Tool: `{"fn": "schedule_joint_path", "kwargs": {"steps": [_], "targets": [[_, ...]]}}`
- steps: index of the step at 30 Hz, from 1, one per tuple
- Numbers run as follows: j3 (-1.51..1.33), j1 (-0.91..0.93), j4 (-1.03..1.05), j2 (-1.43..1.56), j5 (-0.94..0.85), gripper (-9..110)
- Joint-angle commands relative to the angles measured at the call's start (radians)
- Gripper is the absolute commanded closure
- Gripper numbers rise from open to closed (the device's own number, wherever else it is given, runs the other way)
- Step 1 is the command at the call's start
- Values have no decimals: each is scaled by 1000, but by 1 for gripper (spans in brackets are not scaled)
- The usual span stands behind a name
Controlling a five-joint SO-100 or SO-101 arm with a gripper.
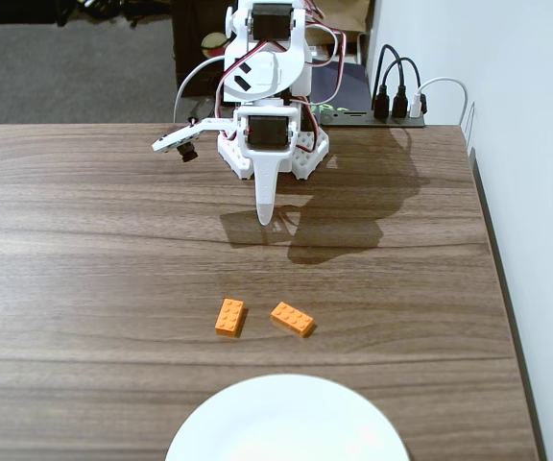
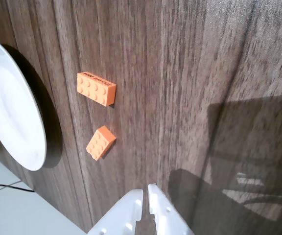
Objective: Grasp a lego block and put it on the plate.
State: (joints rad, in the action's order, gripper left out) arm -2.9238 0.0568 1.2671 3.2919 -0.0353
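Two small orange lego blocks lie side by side on the wooden table: one [image 1: 229,317] on the left, one [image 1: 292,319] on the right of the fixed view. In the wrist view they show as an upper block [image 2: 96,89] and a lower block [image 2: 101,142]. The white plate [image 1: 286,423] sits at the front edge, just below the blocks; in the wrist view its rim [image 2: 31,132] is at the left. My white gripper [image 1: 266,217] hangs near the arm's base, well behind the blocks, its jaws shut and empty [image 2: 145,192].
The arm's base [image 1: 273,144] stands at the table's back edge, with cables and a power strip [image 1: 392,113] behind it. A white wall [image 1: 536,192] runs along the table's right edge. Bare wood lies between gripper and blocks.
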Motion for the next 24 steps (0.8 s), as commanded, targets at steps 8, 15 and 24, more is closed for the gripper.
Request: {"fn": "schedule_joint_path", "kwargs": {"steps": [8,15,24], "targets": [[2,-3,2,-2,-2,101],[2,-3,2,-2,-2,101],[2,-3,2,-2,-2,101]]}}
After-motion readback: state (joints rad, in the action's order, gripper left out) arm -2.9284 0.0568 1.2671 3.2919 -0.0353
